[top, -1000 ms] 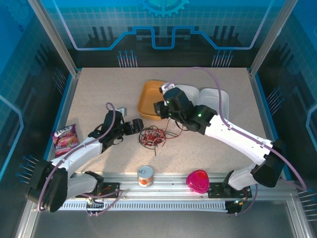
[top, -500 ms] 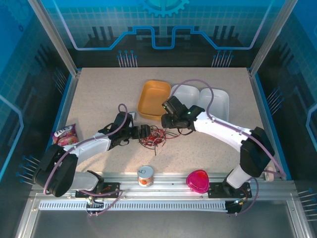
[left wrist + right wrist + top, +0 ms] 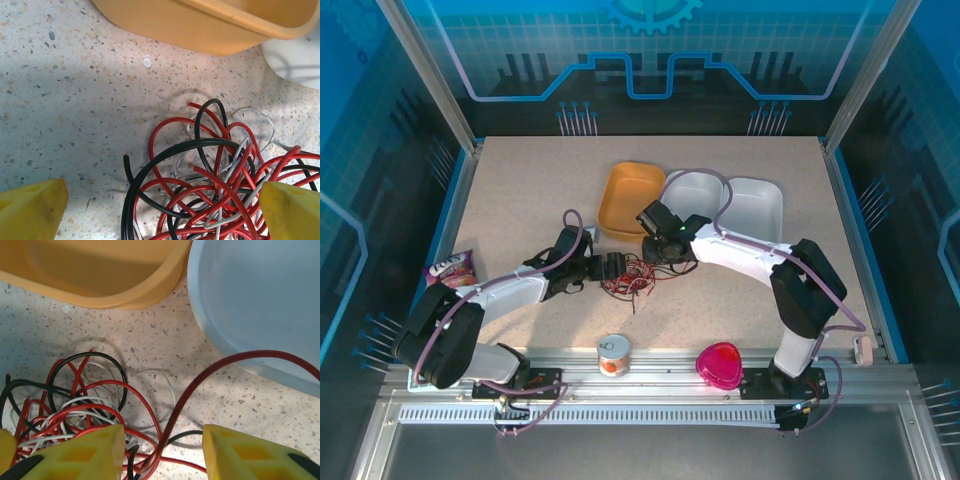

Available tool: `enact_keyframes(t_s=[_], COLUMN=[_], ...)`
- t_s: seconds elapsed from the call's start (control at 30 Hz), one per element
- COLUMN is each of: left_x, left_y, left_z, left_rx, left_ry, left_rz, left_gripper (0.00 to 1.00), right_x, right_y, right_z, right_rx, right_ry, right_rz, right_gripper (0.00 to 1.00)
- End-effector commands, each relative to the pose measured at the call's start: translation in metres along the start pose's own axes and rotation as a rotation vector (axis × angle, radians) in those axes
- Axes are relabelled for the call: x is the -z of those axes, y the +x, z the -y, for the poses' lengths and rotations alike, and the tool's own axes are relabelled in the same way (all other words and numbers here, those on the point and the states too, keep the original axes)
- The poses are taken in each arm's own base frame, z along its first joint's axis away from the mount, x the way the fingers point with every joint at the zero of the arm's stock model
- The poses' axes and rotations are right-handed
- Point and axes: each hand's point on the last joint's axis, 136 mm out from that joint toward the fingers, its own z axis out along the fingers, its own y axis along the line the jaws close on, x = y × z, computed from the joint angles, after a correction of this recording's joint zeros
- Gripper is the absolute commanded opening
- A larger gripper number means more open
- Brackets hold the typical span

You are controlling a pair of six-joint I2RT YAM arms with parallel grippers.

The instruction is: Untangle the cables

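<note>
The cables lie as one tangle of red, black and pale strands on the speckled table, in front of the orange bin. My left gripper is at the tangle's left edge. In the left wrist view it stands open, with the cables between its yellow fingertips, crowded toward the right one. My right gripper is at the tangle's right edge. In its own view it is open, and a dark red cable rises between the jaws and arches right, unpinched.
An orange bin and a white two-part tray stand just behind the tangle. A snack bag lies at the left edge. A small can and a pink heart-shaped object sit on the near rail.
The right gripper has come down from beside the orange bin to the tangle's right edge. The left gripper has slid right up to the tangle's left side.
</note>
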Motion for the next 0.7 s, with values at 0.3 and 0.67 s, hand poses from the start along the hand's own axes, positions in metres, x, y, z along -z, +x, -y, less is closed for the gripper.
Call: enact_keyframes(t_s=[0.3, 0.67], left_x=[-0.003, -0.01], left_y=[-0.01, -0.004], left_z=[0.006, 0.009], left_rx=[0.006, 0.002], left_ry=[0.002, 0.013], left_rz=[0.029, 0.007], left_gripper=[0.99, 0.82], right_x=[0.005, 0.117], right_y=[-0.021, -0.048], right_z=[-0.024, -0.079], right_rx=[-0.009, 0.216], right_ry=[-0.059, -0.178], right_rz=[0.099, 0.343], right_gripper=[0.02, 0.0])
